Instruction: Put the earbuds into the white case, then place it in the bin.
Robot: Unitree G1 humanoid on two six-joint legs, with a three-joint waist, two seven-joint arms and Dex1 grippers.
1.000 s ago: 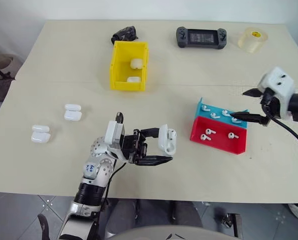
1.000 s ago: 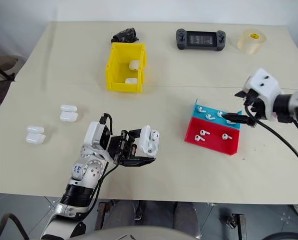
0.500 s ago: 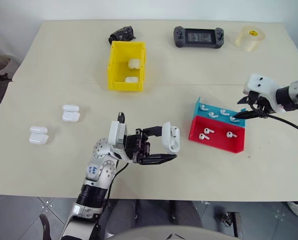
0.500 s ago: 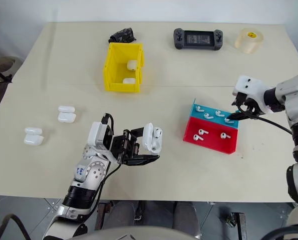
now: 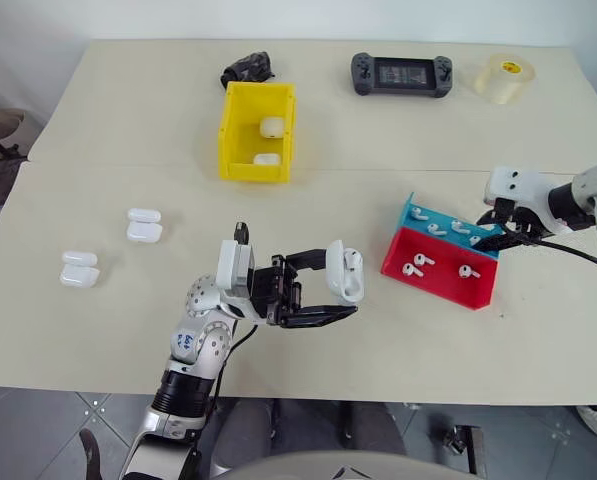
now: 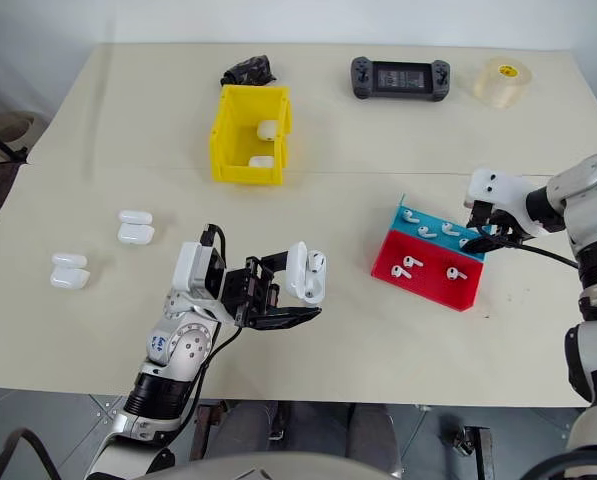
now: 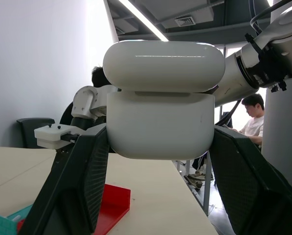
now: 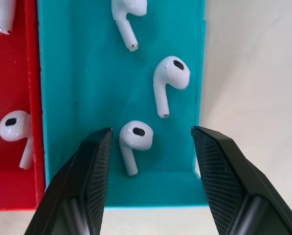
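My left gripper (image 5: 339, 287) is shut on the white case (image 5: 345, 274), holding it above the table's front middle; in the left wrist view the case (image 7: 160, 98) sits clamped between both fingers. Several earbuds lie in a blue tray (image 5: 418, 215) and a red tray (image 5: 433, 285) at the right. My right gripper (image 5: 491, 230) points down into the blue tray's right end. It is open, its fingers (image 8: 87, 176) straddling one earbud (image 8: 133, 139) without touching it. The yellow bin (image 5: 230, 130) stands at the back with two cases inside.
Two spare cases (image 5: 144, 225) (image 5: 79, 270) lie on the left of the table. A game controller (image 5: 402, 74), a tape roll (image 5: 505, 78) and a black object (image 5: 248, 68) sit along the far edge. People show behind the table in the left wrist view.
My right gripper has dropped down onto the blue tray's right end, and its jaws have narrowed around an earbud. The left gripper and its case have stayed put.
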